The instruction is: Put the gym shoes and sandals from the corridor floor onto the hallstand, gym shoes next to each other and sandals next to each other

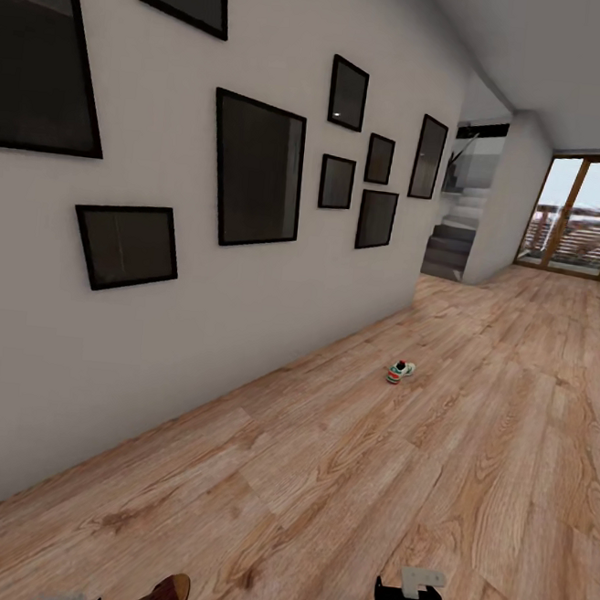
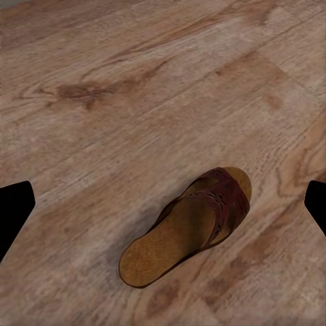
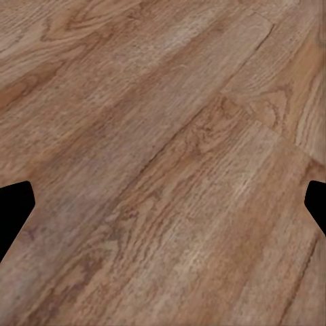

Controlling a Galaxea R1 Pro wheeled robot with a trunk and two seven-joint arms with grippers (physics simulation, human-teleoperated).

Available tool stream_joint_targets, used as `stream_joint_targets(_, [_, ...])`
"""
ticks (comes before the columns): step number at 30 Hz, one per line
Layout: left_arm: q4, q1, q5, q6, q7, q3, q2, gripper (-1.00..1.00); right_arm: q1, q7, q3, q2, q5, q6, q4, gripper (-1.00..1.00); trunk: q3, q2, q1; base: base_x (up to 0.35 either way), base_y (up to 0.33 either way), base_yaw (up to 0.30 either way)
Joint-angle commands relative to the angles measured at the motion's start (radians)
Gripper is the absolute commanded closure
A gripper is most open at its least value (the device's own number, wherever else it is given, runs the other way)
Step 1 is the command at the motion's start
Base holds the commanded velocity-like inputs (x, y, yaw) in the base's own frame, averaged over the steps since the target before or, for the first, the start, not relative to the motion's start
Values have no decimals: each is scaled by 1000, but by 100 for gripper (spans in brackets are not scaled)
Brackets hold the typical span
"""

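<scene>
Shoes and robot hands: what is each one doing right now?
Sandal: lying flat on the wood floor, straps up, not held.
Gym shoe: on the floor farther down the corridor, alone.
Left gripper: open, above the sandal.
Right gripper: open, over floor.

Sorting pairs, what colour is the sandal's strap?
Dark maroon-brown over a tan footbed; the sandal shows best in the left wrist view.

The corridor floor (image 1: pixel 384 473) is viewed lengthwise from the head camera, along the picture-hung wall (image 1: pixel 149 341). The planks are faced from close above by both wrist cameras. A sandal (image 2: pixel 187 227) is framed by the left one, probably shared with the head view's lower edge (image 1: pixel 164 596).
</scene>
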Motion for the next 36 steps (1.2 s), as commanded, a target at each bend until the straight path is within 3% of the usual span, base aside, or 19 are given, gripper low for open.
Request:
stream_joint_targets(1, [1, -1, -10, -4, -4, 9, 0, -100, 0, -4, -8, 0, 10, -3, 1, -100, -1, 0, 0, 0, 0, 0])
stream_joint_targets(19, [-15, -15, -25, 10, -9, 0, 10, -100, -1, -1, -11, -2, 10, 0, -37, -100, -1, 0, 0, 0, 0, 0])
stream_joint_targets(35, [-22, -103, -108, 72, -17, -25, 35, -100, -2, 50, -11, -1, 7, 78, -127, -100, -1, 0, 0, 0, 0, 0])
stream_joint_targets(36, [-23, -173, -318, 148, -18, -26, 36, -100, -2, 114, -11, -1, 7, 282, -526, -100, -1, 0, 0, 0, 0, 0])
